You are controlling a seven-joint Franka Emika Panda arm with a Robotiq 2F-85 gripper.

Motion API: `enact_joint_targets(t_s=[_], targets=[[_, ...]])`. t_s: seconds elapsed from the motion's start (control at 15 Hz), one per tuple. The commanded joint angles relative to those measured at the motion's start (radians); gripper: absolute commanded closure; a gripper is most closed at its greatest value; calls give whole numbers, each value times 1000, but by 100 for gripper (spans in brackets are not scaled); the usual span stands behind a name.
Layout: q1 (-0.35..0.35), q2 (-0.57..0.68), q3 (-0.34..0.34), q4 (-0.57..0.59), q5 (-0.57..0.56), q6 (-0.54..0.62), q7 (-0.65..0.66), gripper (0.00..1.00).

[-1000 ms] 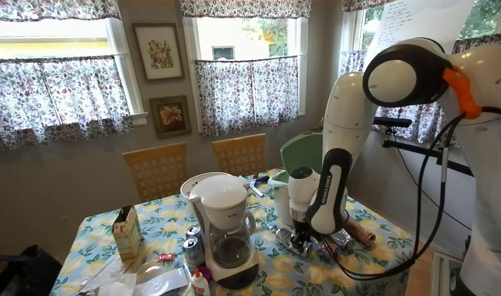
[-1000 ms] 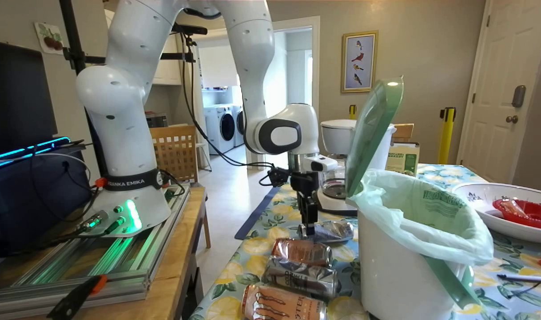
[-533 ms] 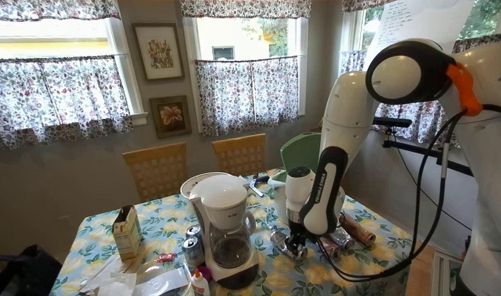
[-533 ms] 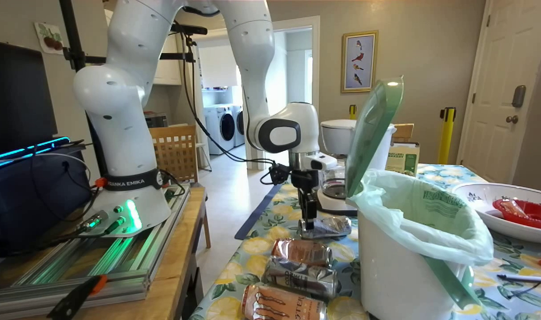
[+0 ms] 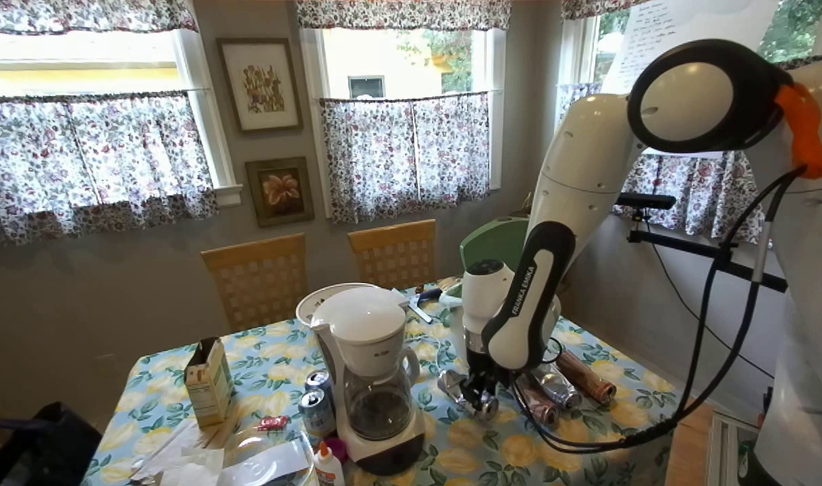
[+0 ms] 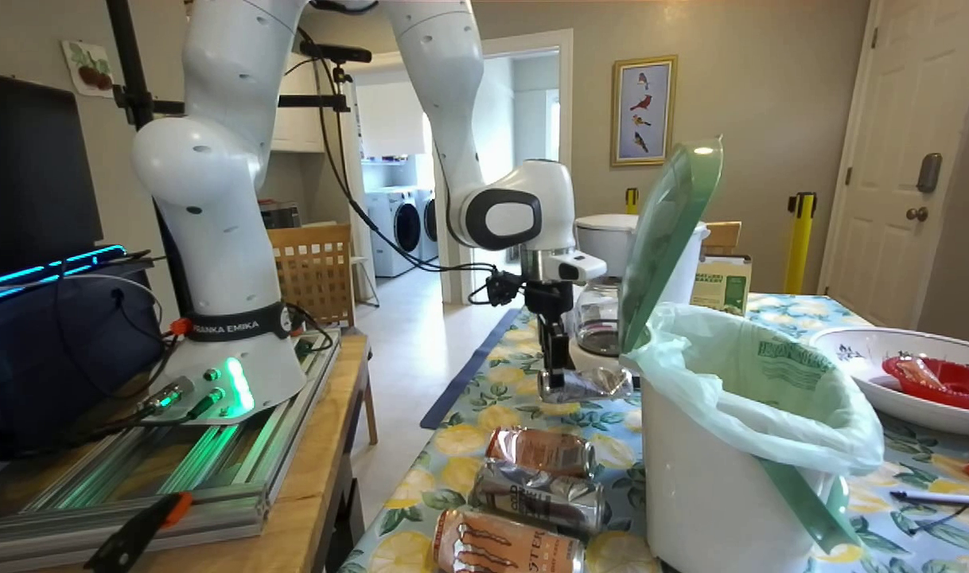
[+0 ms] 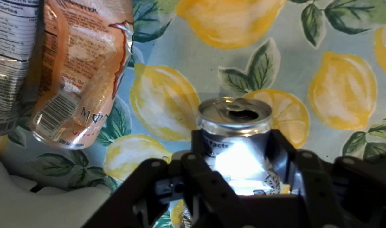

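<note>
My gripper (image 7: 236, 139) is shut on a crumpled silver can (image 7: 234, 125), with one finger on each side just below its open top. In an exterior view the gripper (image 6: 556, 376) holds the silver can (image 6: 600, 383) on its side, a little above the table. The gripper (image 5: 480, 397) and silver can (image 5: 451, 382) also show in an exterior view. An orange can (image 6: 542, 450), a grey can (image 6: 540, 497) and another orange can (image 6: 507, 545) lie nearby. A white bin (image 6: 715, 493) with a pale green liner (image 6: 759, 434) and raised green lid (image 6: 669, 239) stands beside them.
A white coffee maker (image 5: 384, 442) stands close to the gripper. Two upright cans (image 5: 316, 413), a glue bottle (image 5: 327, 466) and an open box (image 5: 207, 388) are beyond it. A wide white bowl (image 6: 838, 354) sits past the bin. Cables hang from the arm.
My gripper has closed on the silver can and risen, lifting it off the tablecloth. The arm has also shifted slightly toward the coffee maker. The other cans and the bin have not moved.
</note>
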Motion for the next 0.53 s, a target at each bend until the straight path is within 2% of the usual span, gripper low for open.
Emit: enact_joint_targets(t_s=[0.0, 0.13, 0.47], targets=[[70, -111, -53, -43, -27, -89, 67, 72], [93, -154, -69, -50, -66, -128, 109, 72], [88, -252, -44, -67, -158, -219, 208, 72]])
